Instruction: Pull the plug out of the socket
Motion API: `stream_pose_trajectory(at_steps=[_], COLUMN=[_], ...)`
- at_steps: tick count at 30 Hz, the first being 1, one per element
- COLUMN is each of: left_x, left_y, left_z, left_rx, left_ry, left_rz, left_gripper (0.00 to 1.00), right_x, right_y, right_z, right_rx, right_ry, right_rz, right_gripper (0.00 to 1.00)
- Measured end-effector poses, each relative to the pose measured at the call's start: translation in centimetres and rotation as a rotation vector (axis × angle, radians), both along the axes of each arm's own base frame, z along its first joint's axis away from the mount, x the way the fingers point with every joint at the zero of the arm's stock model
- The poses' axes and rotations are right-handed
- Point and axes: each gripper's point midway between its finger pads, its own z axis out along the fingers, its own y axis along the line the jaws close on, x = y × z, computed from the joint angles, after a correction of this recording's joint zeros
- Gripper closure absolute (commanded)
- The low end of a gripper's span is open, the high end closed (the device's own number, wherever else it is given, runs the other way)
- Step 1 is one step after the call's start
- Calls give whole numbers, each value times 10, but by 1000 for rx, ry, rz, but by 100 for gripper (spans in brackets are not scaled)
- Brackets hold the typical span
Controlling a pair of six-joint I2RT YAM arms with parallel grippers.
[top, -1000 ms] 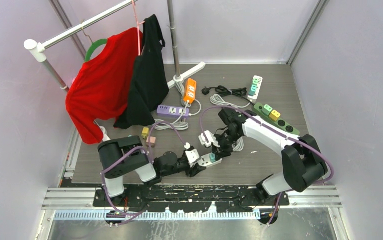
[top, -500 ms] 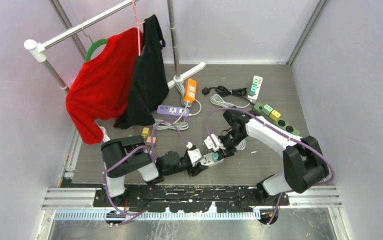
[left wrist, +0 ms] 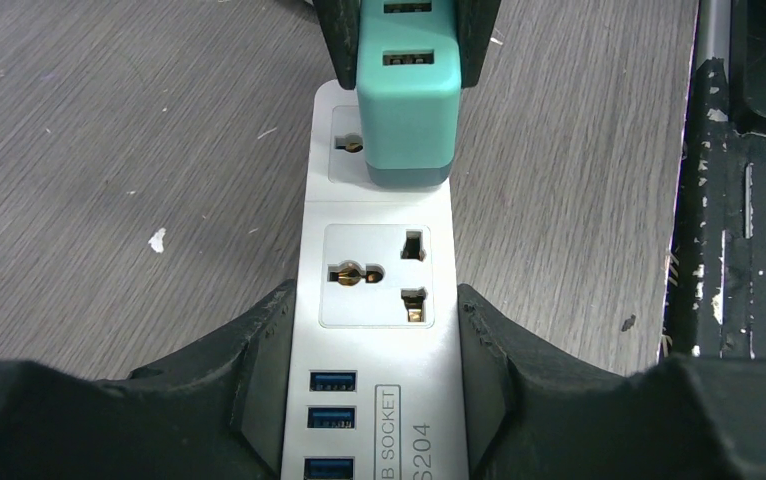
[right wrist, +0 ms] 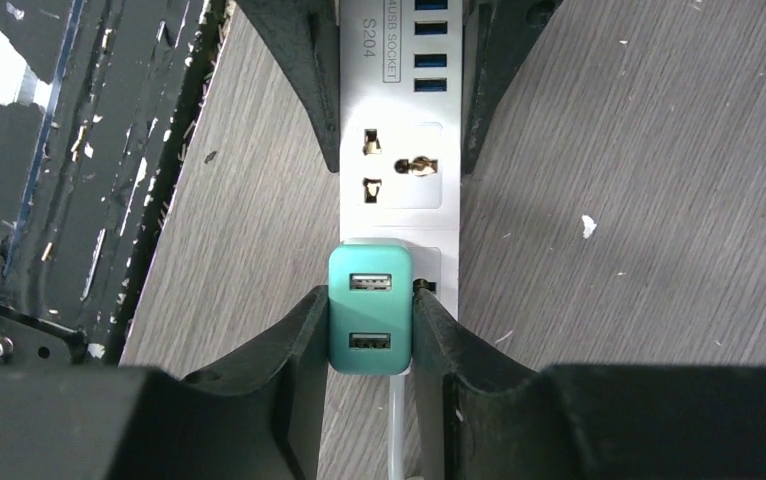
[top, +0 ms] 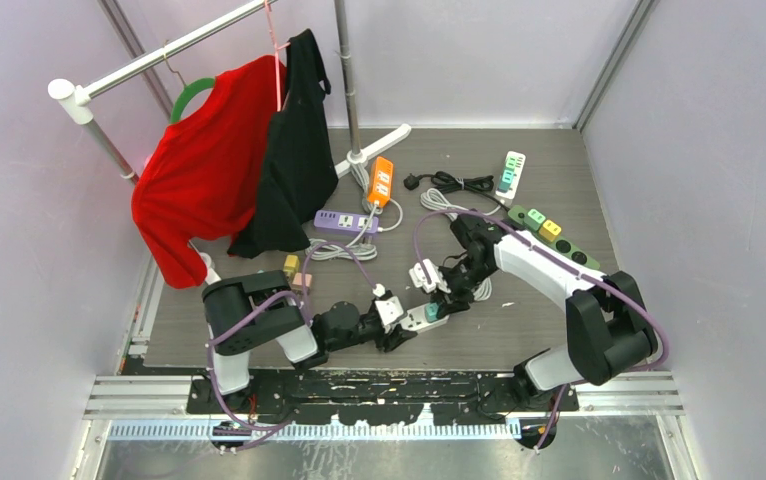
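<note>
A white power strip (top: 417, 318) lies on the grey table near the front; it also shows in the left wrist view (left wrist: 379, 410) and the right wrist view (right wrist: 400, 110). A teal USB charger plug (top: 431, 311) stands on the strip's end socket (left wrist: 407, 100) (right wrist: 370, 310); its prongs are hidden. My left gripper (top: 399, 327) (left wrist: 377, 300) is shut on the strip's sides, below the free socket. My right gripper (top: 446, 300) (right wrist: 371, 300) is shut on the teal plug, one finger on each side. The strip's white cable (right wrist: 396, 420) runs under the right gripper.
Orange (top: 381, 180), purple (top: 345, 221), white-green (top: 510, 172) and dark green (top: 554, 236) power strips lie further back with coiled cables (top: 454, 183). A clothes rack with a red (top: 199, 170) and a black garment (top: 294, 150) stands back left. The black base rail (left wrist: 734, 200) borders the near edge.
My right wrist has shifted slightly to the right and the strip's plug end has shifted a little with it. The left arm has barely moved.
</note>
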Motion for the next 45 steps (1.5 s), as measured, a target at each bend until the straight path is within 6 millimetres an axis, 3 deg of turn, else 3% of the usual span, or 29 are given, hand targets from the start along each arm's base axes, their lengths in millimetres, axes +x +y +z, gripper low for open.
stream_pose_trajectory(at_steps=[11,25,30,36,45], left_x=[-2,-2,-1,-3,-3], left_y=[-2,-4,-6,-6,-7], left_z=[0,0,0,0,2], left_rx=[1,-2,-3,-4,-13], left_ry=[-6,0,0,2,-1], left_rz=[-12,-10,-14,-21,-22], left_gripper=[100,100,100,100,100], right_x=[-15,-2,-10,-21,-19], right_y=[1,-4,-9,3,4], right_z=[1,2,7,8,16], right_rx=[72,50,110,155,135], right_ry=[-42,0,1,-8,15], right_rz=[180,-8,55,166,138], right_gripper=[99,99,99,99,99])
